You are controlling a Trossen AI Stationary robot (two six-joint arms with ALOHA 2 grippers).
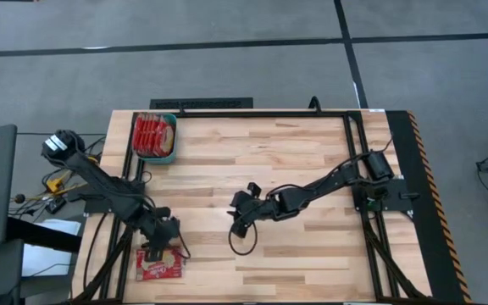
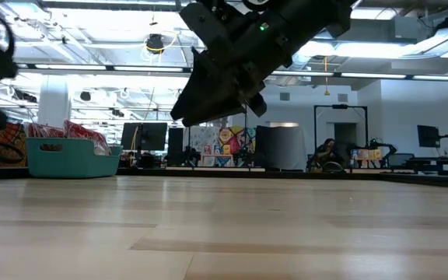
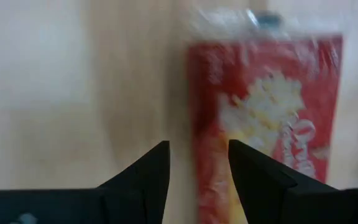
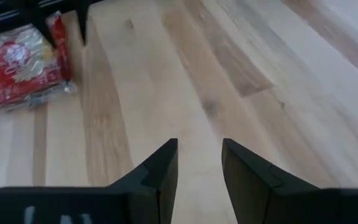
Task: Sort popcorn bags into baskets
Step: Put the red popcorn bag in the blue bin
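Note:
One red popcorn bag [image 1: 161, 268] lies flat on the table near its near-left corner, also seen in the left wrist view [image 3: 272, 118] and the right wrist view [image 4: 23, 65]. My left gripper [image 1: 156, 249] [image 3: 197, 162] is open right over it, one finger above the bag and the other just beyond its long edge. The teal basket [image 1: 169, 154] [image 2: 68, 159] stands at the far-left corner with several red bags [image 1: 153, 135] upright in it. My right gripper [image 1: 241, 222] [image 4: 199, 165] is open, raised over the bare middle of the table. My left gripper comes at the bag from above, its fingers standing on either side of the bag's long edge [image 3: 194, 124]. I cannot tell whether the fingertips touch the bag. The bag lies flat on the table.
A black metal frame [image 1: 252, 113] runs along the far edge and both sides of the wooden table. A loop of black cable [image 1: 242, 244] hangs below the right arm's wrist. The boards between the two grippers and toward the basket are open wood.

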